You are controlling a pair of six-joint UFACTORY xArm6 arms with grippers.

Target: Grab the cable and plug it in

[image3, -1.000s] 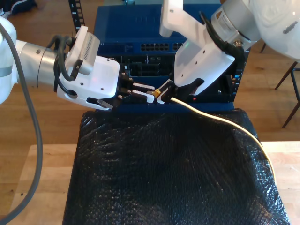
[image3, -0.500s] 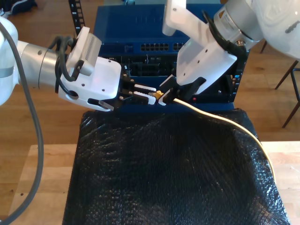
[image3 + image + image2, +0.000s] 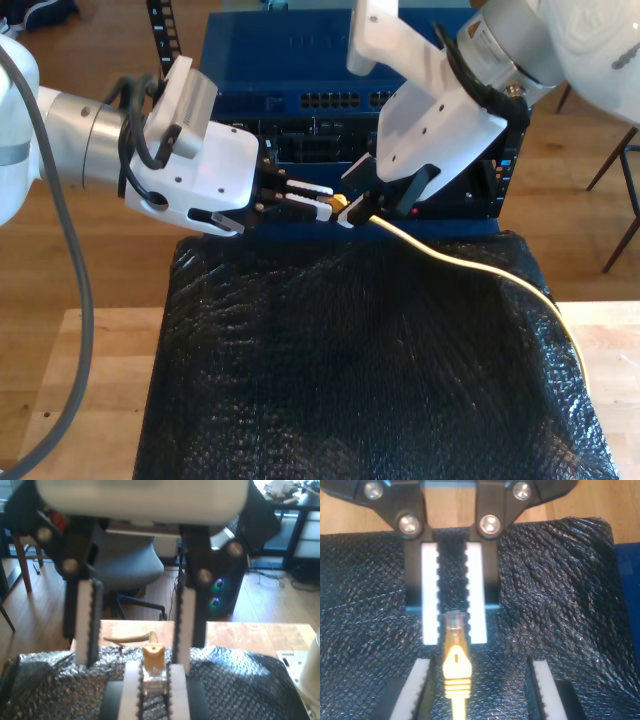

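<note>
The pale-yellow cable [image 3: 470, 265] runs across the black padding from the exterior view's right up to its plug [image 3: 340, 203]. My second gripper [image 3: 325, 197], on the arm at the exterior view's left, is shut on the clear plug tip [image 3: 455, 620]. The yellow boot [image 3: 456, 667] sticks out behind its pads. My first gripper [image 3: 352, 195], on the arm at the exterior view's right, is open, with its fingers [image 3: 87, 630] spread on either side of the boot [image 3: 153, 656] and apart from it. The first wrist view has my second gripper [image 3: 152, 672] pinching the plug.
A blue rack unit [image 3: 330, 100] with a row of ports stands just behind both grippers. Black bubble-wrap padding [image 3: 370, 380] covers the wooden table [image 3: 90, 400] below them. A chair [image 3: 130, 565] and a dark box with lights [image 3: 220, 590] stand beyond the table.
My first gripper has opened and let go of the cable end. My second gripper now holds the plug, and both have lifted slightly toward the rack.
</note>
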